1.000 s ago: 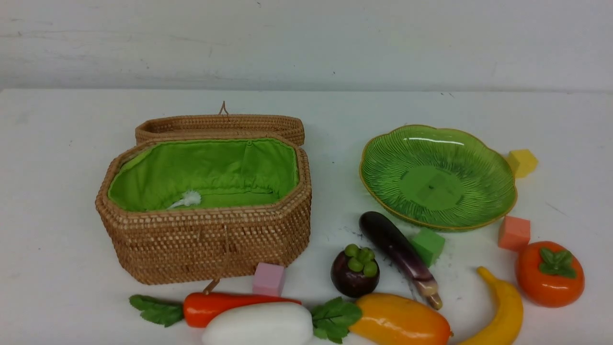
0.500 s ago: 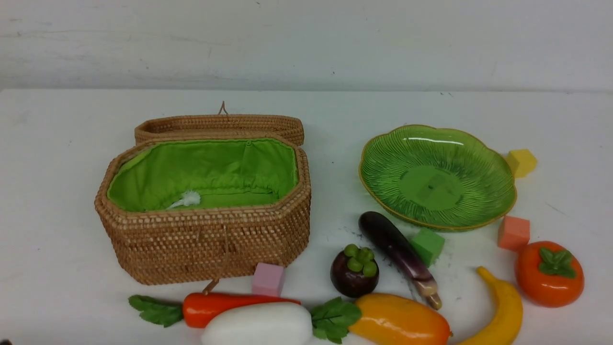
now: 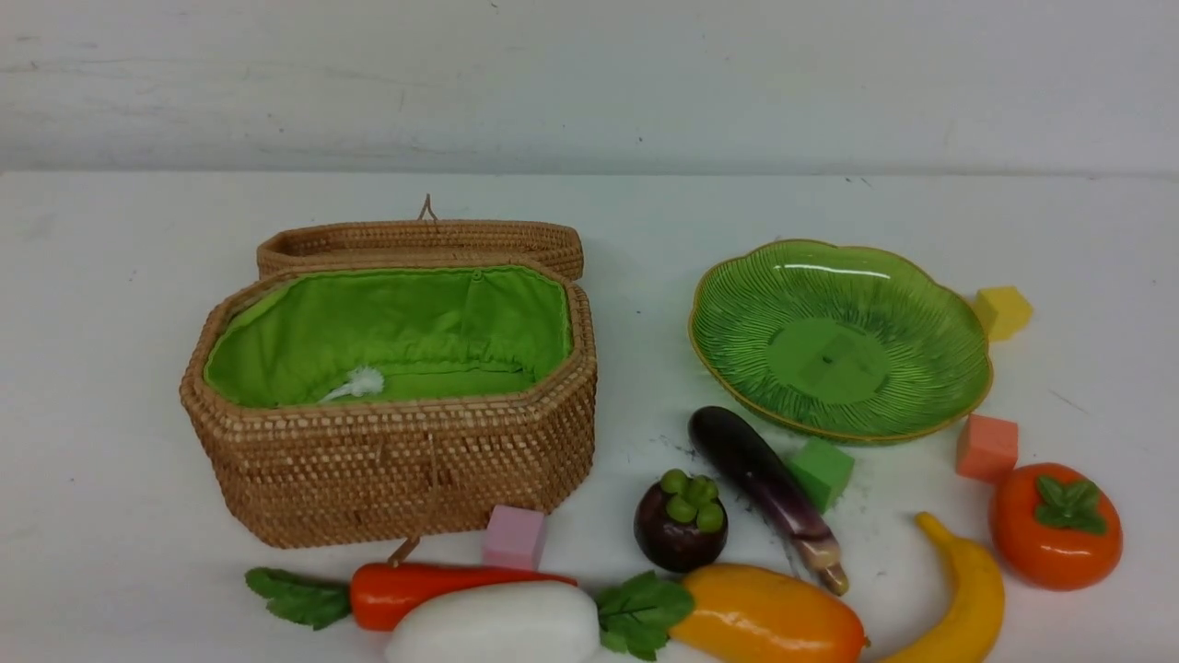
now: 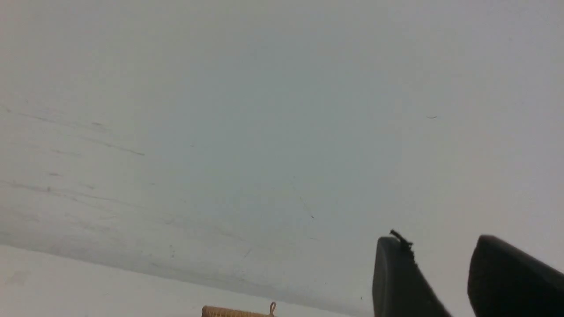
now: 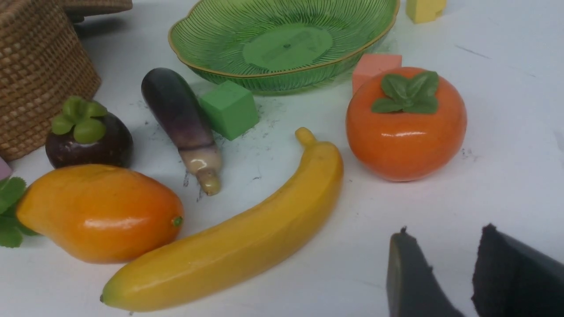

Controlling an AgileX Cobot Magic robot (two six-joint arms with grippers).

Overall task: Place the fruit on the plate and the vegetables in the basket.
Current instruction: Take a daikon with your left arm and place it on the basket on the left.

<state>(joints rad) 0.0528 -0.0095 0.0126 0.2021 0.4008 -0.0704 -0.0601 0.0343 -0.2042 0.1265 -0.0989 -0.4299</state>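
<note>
The open basket (image 3: 387, 460) stands at the left and the empty green plate (image 3: 840, 341) at the right. Along the front lie the carrot (image 3: 433, 589), radish (image 3: 497, 626), mangosteen (image 3: 680, 529), eggplant (image 3: 760, 483), mango (image 3: 769, 615), banana (image 3: 967, 599) and persimmon (image 3: 1055, 529). My right gripper (image 5: 445, 233) is open and empty, hovering near the banana (image 5: 246, 237) and persimmon (image 5: 405, 127). My left gripper (image 4: 438, 242) is open and empty, facing the bare wall, with the basket lid (image 4: 238, 311) just showing. Neither gripper shows in the front view.
Foam cubes lie about: pink (image 3: 516, 536) against the basket's front, green (image 3: 822, 471) between eggplant and plate, orange (image 3: 987, 447) beside the persimmon, yellow (image 3: 1004, 311) at the plate's right edge. The basket's lid (image 3: 424, 241) lies folded back behind it.
</note>
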